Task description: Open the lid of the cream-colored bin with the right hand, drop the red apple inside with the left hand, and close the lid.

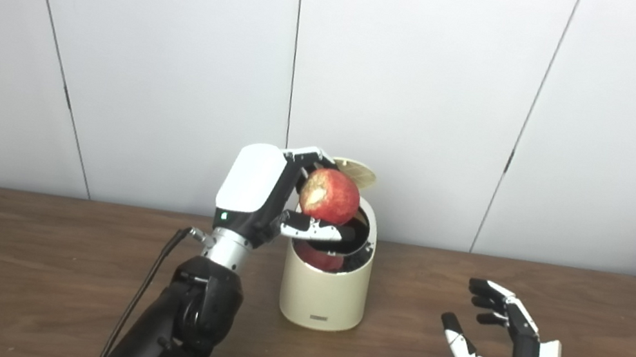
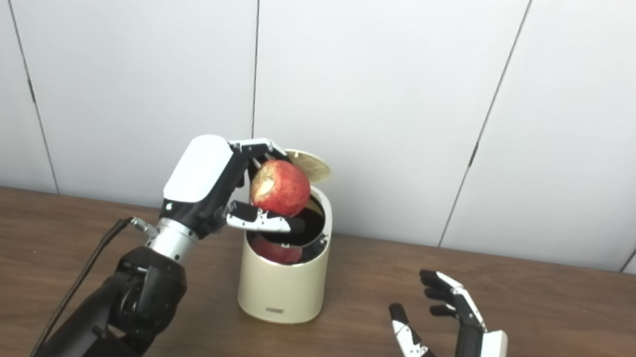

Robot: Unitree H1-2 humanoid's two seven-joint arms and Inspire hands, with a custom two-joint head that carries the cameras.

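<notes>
Left hand (image 1: 263,195) raised, fingers closed in grasp; right hand (image 1: 506,355) low, fingers spread.

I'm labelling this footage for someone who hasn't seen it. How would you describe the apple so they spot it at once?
Start at the brown wooden table, then the cream-colored bin standing near its middle with its lid tipped up. The red apple is held by the left hand just above the bin's open mouth. It is the only red, round thing up in the air, with a pale patch on its left side.
</notes>
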